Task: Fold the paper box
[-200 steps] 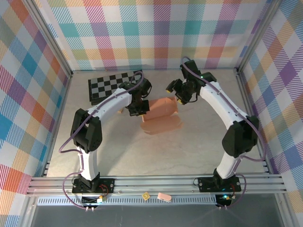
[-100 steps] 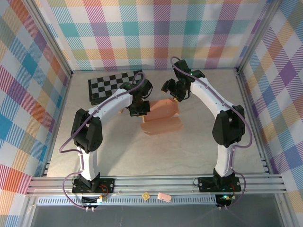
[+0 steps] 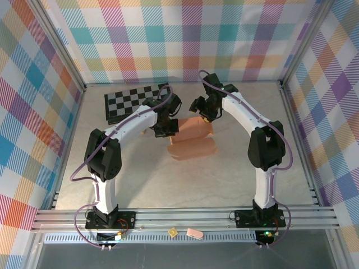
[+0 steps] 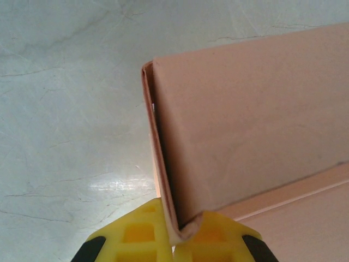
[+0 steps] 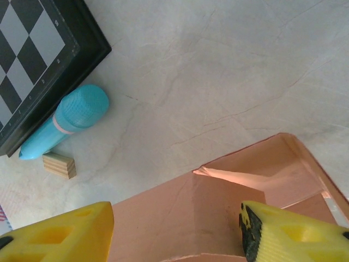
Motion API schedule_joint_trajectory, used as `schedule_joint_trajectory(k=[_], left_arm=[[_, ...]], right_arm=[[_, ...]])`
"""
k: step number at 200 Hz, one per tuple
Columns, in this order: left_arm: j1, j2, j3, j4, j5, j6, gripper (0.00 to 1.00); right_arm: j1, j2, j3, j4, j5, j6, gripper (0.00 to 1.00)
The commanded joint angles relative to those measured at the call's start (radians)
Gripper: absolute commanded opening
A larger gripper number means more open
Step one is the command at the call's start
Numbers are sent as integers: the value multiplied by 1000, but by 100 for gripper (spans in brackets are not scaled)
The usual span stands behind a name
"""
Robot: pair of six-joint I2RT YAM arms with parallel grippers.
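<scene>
Where the paper box [image 3: 193, 139] sits: middle of the top view, partly folded.
Left gripper [image 4: 173, 240]: clenched on its upright side wall, bottom of frame.
Right gripper [image 5: 177, 226]: jaws spread, straddling a panel.
Risk: an uneven push may crease the thin card.

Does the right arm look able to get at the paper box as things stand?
Probably yes. The right gripper is open and hangs just over the raised panel of the paper box, with nothing between them. The left gripper pinches the box's left end, away from it.
</scene>
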Motion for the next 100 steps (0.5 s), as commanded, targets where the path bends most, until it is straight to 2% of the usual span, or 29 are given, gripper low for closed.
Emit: schedule_joint_trajectory(k=[1, 72, 100], left_arm=[[-13, 14, 30, 0, 11, 11, 0], [-26, -2, 19, 20, -3, 11, 0], [-28, -19, 8, 25, -23, 8, 0]], right_arm=[[9, -8, -2, 20, -60, 32, 61], [8, -41, -23, 115, -150, 116, 54], [8, -96, -55, 94, -87, 114, 55]])
